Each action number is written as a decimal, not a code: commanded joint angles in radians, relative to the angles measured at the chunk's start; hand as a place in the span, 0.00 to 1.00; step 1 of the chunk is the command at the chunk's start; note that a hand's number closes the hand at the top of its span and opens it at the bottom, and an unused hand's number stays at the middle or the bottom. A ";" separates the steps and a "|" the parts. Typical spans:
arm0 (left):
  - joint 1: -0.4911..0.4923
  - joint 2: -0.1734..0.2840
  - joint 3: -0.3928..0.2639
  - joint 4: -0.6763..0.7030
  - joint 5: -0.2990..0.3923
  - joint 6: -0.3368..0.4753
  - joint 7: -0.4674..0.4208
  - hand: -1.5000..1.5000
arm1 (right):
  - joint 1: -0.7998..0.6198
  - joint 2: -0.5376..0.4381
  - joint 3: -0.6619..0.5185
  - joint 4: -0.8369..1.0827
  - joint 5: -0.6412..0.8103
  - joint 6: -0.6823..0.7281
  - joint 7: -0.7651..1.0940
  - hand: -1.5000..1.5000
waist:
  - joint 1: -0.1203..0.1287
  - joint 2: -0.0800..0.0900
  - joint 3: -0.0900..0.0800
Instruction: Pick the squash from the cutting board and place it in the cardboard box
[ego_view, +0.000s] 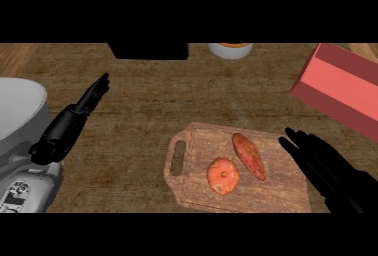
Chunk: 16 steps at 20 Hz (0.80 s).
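Plainly, the risk lies in picking the wrong piece: two orange-red items share the board, and the right hand, at the board's right edge with straight fingers held together, sits just beside the long one rather than the round one. Which is the squash cannot be told for sure; the rounder, orange one near the board's middle looks likelier, and its longer axis runs roughly from the near edge toward the far edge, tilted slightly. A sweep inward could nudge the long piece into it. The box stands at the counter's far right corner, tilted, well apart from the board. The left hand rests open near the counter's left edge, fingers straight.
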 joint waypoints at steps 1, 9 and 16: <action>-0.001 -0.011 0.008 -0.017 0.020 -0.013 0.018 0.50 | -0.110 0.050 0.183 -0.026 0.088 0.142 0.224 0.00 | 0.012 0.000 -0.001; 0.002 0.000 0.020 -0.006 0.000 -0.029 0.002 0.50 | -0.326 0.331 0.399 0.114 0.099 0.333 0.615 0.00 | 0.004 -0.003 0.000; 0.023 -0.005 0.041 0.005 0.002 -0.038 -0.012 0.50 | -0.354 0.530 0.465 0.310 0.171 0.311 0.670 0.00 | -0.006 -0.002 0.002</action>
